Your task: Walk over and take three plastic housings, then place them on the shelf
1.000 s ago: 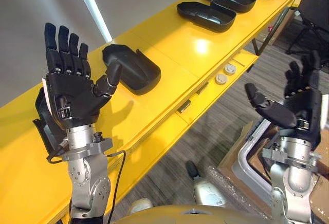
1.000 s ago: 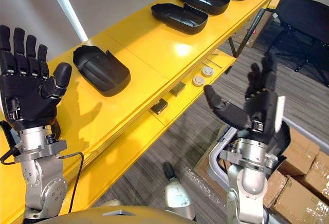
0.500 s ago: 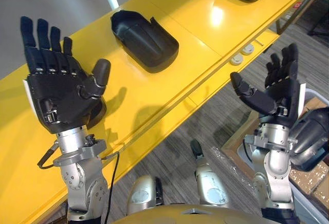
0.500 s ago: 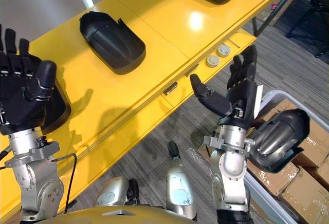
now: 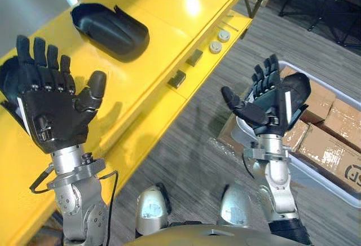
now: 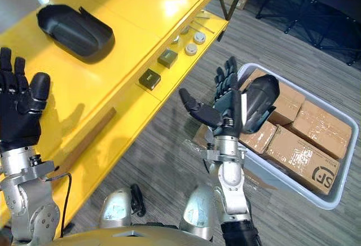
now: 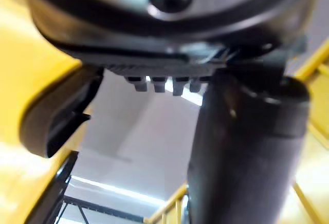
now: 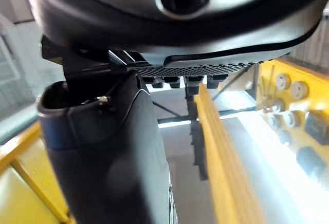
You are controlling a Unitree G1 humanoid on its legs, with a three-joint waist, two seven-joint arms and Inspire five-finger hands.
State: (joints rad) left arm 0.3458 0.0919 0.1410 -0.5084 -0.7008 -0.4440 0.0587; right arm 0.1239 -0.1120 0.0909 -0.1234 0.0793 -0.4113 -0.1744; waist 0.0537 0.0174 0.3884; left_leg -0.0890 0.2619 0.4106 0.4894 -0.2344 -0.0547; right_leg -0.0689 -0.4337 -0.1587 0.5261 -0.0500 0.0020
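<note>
We see a grey plank floor [image 6: 163,161] with a pale grey bin [image 6: 299,189] standing on it, and brown cardboard boxes [image 6: 318,128] packed inside the bin. On a yellow ledge [image 6: 127,108] beside the floor, we find two small dark square blocks [image 6: 167,58] and, farther along, two round white knobs [image 6: 191,49]. A brown strip [image 6: 84,139] lies on the same ledge. We note dark metal legs [image 6: 293,9] on the floor beyond the bin.

Black moulded left hand [image 5: 53,116] and right hand [image 5: 265,108]: ribbed finger segments, blocky palms, a white strip along each outer edge. Silver-grey metal left arm [image 5: 79,212] and right arm [image 5: 276,181]: rounded joint housings, flanged wrist collars, small dark screws.
</note>
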